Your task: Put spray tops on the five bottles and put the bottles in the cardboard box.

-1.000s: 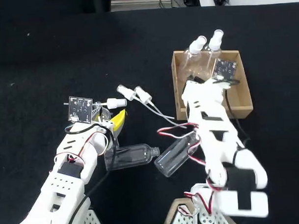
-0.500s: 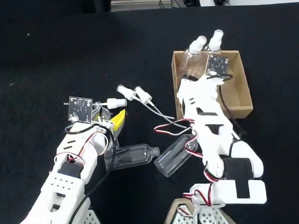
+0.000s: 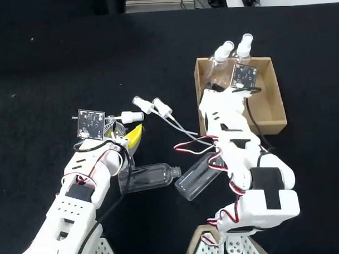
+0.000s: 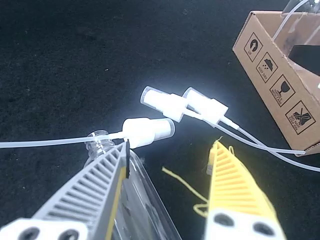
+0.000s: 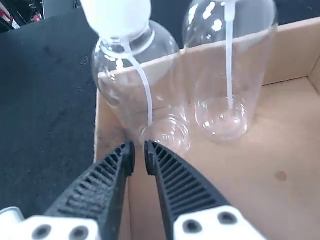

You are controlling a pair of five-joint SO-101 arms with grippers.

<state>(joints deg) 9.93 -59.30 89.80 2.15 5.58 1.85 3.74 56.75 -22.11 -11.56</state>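
The right end effector (image 5: 139, 150), nearly together and empty, has slid leftward inside the cardboard box (image 3: 279, 109) at upper right, beside two capped bottles (image 3: 216, 72), so they look delivered. The left end effector (image 4: 171, 147) stays apart at centre-left, by three loose spray tops (image 3: 149, 107).

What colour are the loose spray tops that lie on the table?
White; the left wrist view shows the spray tops best.

On the black bench (image 3: 45, 64) a box (image 3: 272, 125) is set, three spray tops (image 3: 152, 107) are laid near it, and three bottles (image 3: 149, 178) are laid sideways.
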